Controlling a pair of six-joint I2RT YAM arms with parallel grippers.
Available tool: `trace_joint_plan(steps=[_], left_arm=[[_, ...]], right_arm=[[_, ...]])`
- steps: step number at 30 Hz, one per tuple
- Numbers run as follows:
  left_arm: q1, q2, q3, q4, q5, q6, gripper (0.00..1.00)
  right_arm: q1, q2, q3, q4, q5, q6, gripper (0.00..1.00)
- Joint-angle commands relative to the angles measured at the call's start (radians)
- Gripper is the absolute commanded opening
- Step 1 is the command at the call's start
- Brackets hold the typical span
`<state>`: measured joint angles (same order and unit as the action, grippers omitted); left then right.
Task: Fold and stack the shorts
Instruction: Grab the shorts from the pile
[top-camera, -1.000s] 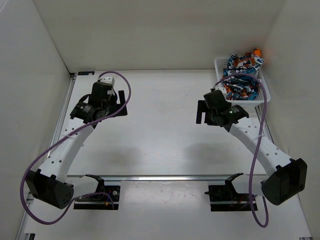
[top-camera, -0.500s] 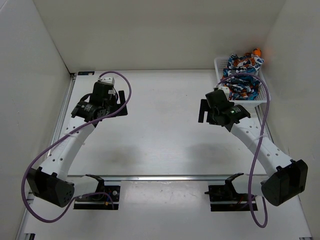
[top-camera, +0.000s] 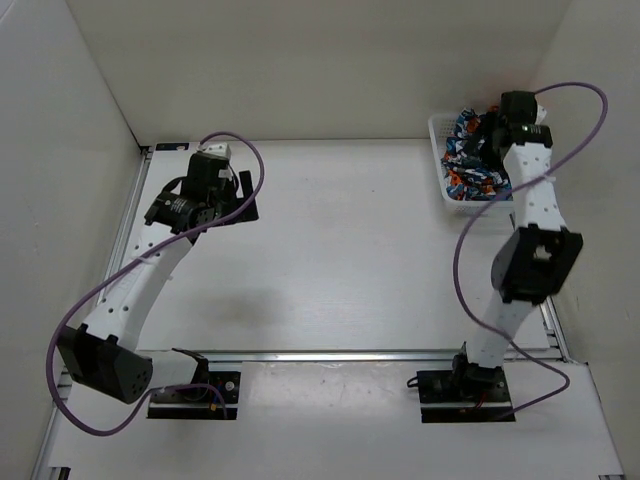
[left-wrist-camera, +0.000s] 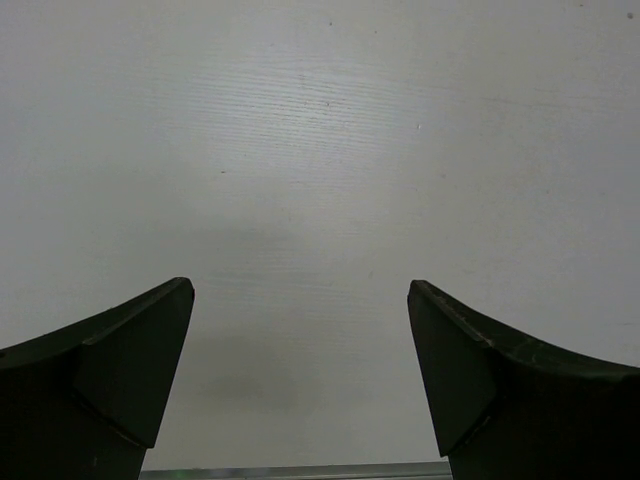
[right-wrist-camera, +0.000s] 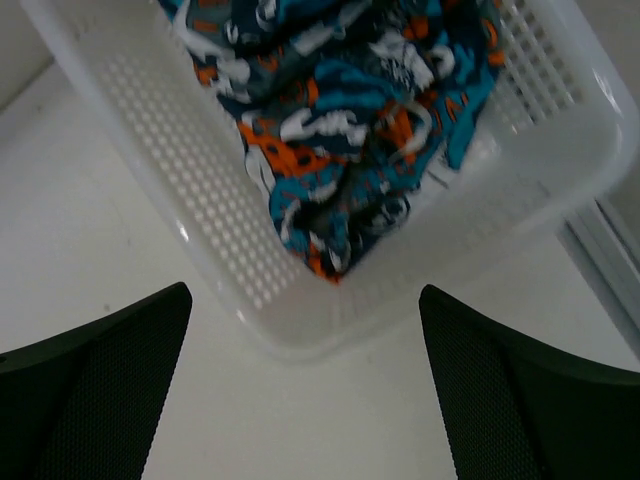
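The shorts (top-camera: 473, 178), crumpled cloth printed in orange, blue, navy and white, lie heaped in a white mesh basket (top-camera: 438, 168) at the back right of the table. In the right wrist view the shorts (right-wrist-camera: 340, 120) lie in the middle of the basket (right-wrist-camera: 190, 190), seen from above. My right gripper (top-camera: 488, 135) hangs over the basket, open and empty (right-wrist-camera: 305, 292), clear of the cloth. My left gripper (top-camera: 243, 197) is open and empty over bare table at the back left (left-wrist-camera: 300, 286).
The white enclosure walls stand close behind and to the right of the basket. A metal rail (top-camera: 330, 353) runs along the near edge by the arm bases. The right arm's purple cable (top-camera: 470, 240) loops beside the basket.
My right arm has swung from the table's right middle up and back, so its gripper is over the basket. The left gripper has shifted slightly back.
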<state>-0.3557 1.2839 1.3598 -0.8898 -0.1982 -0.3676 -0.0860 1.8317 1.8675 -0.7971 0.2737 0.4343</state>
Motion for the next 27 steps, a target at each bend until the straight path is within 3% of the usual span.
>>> trace_joint_plan(steps=[1,5,10,13,14,16,17,19,22,27], left_arm=[[0.004,0.006,0.045,0.003,-0.009,-0.011,1.0],[0.004,0.031,0.045,0.003,-0.041,-0.011,1.0],[0.004,0.069,0.065,0.003,-0.032,-0.002,1.0],[0.004,0.094,0.076,0.003,-0.023,-0.002,1.0],[0.004,0.103,0.076,0.003,-0.023,0.013,1.0],[0.004,0.103,0.088,0.003,-0.045,0.048,1.0],[0.004,0.103,0.099,0.003,-0.102,0.071,1.0],[0.015,0.103,0.108,-0.021,-0.141,0.087,1.0],[0.038,0.068,0.121,-0.034,-0.1,0.087,1.0],[0.089,-0.003,0.108,-0.034,0.086,-0.02,1.0]], right_arm=[[-0.038,0.241,0.206,-0.042,-0.1,0.029,1.0],[-0.075,0.467,0.494,-0.03,-0.122,0.086,1.0],[-0.075,0.659,0.619,0.12,-0.182,0.158,0.93],[-0.075,0.712,0.63,0.196,-0.194,0.182,0.75],[-0.075,0.721,0.63,0.208,-0.194,0.191,0.57],[-0.075,0.73,0.63,0.217,-0.203,0.192,0.35],[-0.075,0.721,0.63,0.217,-0.203,0.192,0.14],[-0.075,0.66,0.604,0.217,-0.173,0.158,0.0],[-0.066,0.51,0.521,0.226,-0.127,0.114,0.0],[0.017,0.179,0.397,0.271,-0.111,-0.006,0.0]])
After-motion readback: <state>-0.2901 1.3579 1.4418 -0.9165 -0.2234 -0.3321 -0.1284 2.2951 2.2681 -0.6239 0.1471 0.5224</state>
